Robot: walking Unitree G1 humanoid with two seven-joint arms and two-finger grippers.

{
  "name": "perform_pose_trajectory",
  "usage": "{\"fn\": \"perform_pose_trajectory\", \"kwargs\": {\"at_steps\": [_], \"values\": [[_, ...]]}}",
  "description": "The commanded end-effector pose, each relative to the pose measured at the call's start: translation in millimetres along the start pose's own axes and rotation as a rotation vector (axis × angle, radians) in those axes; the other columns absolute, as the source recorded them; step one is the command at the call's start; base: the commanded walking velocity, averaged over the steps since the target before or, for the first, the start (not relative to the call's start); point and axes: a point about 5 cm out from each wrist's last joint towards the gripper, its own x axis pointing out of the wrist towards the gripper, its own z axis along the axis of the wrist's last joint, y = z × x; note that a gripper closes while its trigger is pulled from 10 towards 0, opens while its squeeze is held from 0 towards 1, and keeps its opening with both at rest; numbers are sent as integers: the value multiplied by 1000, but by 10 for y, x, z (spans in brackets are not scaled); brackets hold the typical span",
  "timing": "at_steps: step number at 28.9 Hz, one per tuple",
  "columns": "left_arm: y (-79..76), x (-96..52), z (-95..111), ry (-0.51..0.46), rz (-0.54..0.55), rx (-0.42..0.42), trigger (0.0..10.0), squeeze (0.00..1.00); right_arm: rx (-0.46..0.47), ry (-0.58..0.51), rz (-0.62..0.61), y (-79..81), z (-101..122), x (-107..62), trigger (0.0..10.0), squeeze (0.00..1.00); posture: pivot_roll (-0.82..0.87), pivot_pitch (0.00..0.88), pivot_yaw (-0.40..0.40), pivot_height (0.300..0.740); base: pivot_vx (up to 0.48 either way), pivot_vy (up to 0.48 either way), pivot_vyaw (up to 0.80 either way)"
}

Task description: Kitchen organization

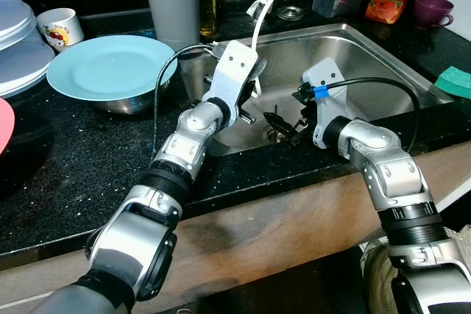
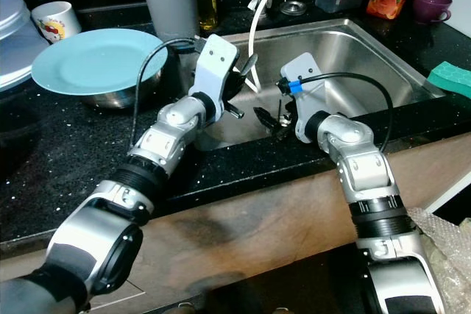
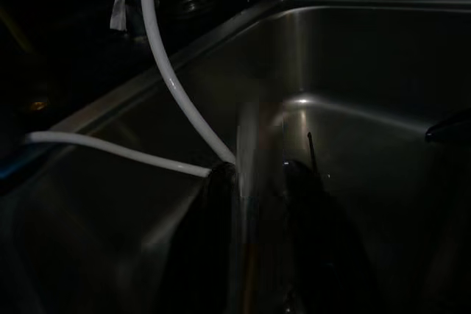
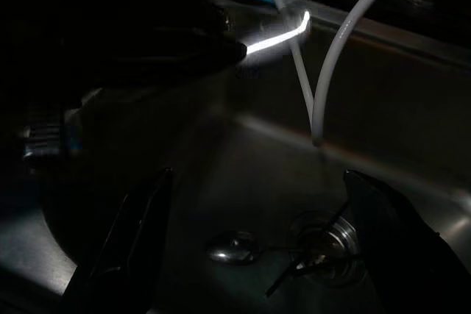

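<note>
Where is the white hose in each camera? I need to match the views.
Left eye view: the white hose curves down from top centre into the back of the sink.
Right eye view: same curve, top centre.
Left wrist view: it runs diagonally down from the top edge.
Right wrist view: upper right, its end hanging above the drain.
Shared landmark: the steel sink.

Dim steel sink (image 3: pixel 353 56) ahead, a white hose (image 3: pixel 165 64) curving down into it; the left gripper (image 3: pixel 257 196) has its two dark fingers (image 3: pixel 221 211) close around a thin upright metal piece (image 3: pixel 249 145), grip unclear in the gloom
</note>
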Motion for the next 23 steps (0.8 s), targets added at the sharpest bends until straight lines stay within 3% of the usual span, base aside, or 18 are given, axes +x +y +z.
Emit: {"fn": "perform_pose_trajectory", "kwargs": {"at_steps": [1,8,13,15,17,18,19,20,21,23], "values": [[-21,0,-42,9,-2,21,10000,0,11,-6,10,29,2,-9,10000,0,19,73,26,740,0,0,0],[9,-4,21,-20,10,42,10000,0,8,-8,15,48,7,-6,10000,0,16,65,25,740,0,0,0],[295,-58,388,-131,115,64,10000,0,6,-11,18,57,19,-12,10000,0,11,59,25,740,0,0,0],[567,-163,635,-189,207,-9,10000,0,5,-14,21,61,26,-12,10000,0,14,60,22,740,0,0,0],[618,-189,683,-199,214,-33,10000,0,5,-14,21,61,26,-12,10000,0,14,60,22,740,0,0,0],[706,-229,762,-215,229,-59,10000,333,5,-13,21,59,26,-10,10000,0,19,61,15,740,0,0,0],[809,-279,836,-225,259,-71,10000,847,5,-13,22,58,24,-7,10000,0,22,64,12,740,0,0,0],[809,-279,836,-225,259,-71,10000,847,5,-13,22,58,24,-7,10000,0,22,64,12,740,0,0,0],[875,-312,881,-230,281,-74,10000,1000,6,-12,22,57,23,-4,10000,0,23,64,10,740,0,0,0],[1063,-414,956,-220,346,-50,10000,1000,7,-11,26,60,22,8,10000,0,26,68,6,740,0,0,0]]}}
